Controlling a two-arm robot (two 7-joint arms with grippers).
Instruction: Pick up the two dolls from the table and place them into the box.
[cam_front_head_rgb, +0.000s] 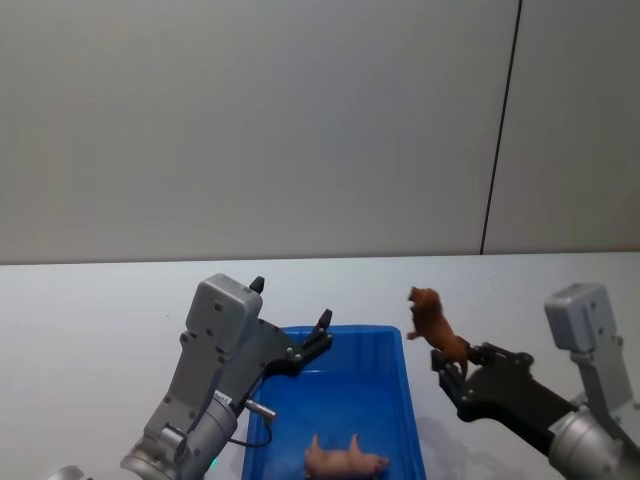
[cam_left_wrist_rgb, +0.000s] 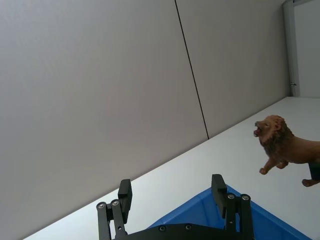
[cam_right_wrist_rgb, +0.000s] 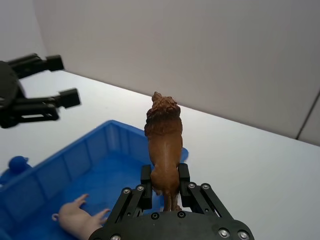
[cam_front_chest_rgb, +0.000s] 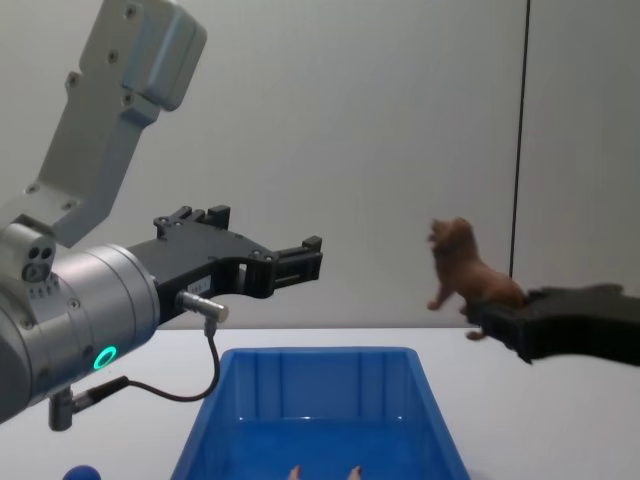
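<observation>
Status on the doll job: halfway, I'd say. The pink pig (cam_front_head_rgb: 345, 460) is lying on its side on the floor of the blue box (cam_front_head_rgb: 408, 395), at the end nearest the robot. So one doll's done.

The lion (cam_front_head_rgb: 435, 325) is the one in play. It's up in the air just outside the box's right wall, near the far right corner, and higher than the rim. The right arm (cam_front_head_rgb: 510, 395) reaches in from right of the box, and its jaws are clamped on the lion's rear end. The head and front paws stick out past them, pointing left and upward.

My read is that this is the carry step. The next move is to open the jaws and let the lion fall into the box from about this height. There's plenty of free floor at the far end of the box, away from the pig.

Other stuff, sweeping from the left of the box:
- A small blue toy duck sits on the white bench (cam_front_head_rgb: 100, 300) just outside the box's left wall. It's not part of the job, so leave it.
- The left arm (cam_front_head_rgb: 225, 320) hangs over the box's far left corner, jaws spread wide and holding nothing.

The left arm is the only thing I'd watch, since its jaws hang over the same box. A drop kept toward the right side of the box should stay clear of them.
</observation>
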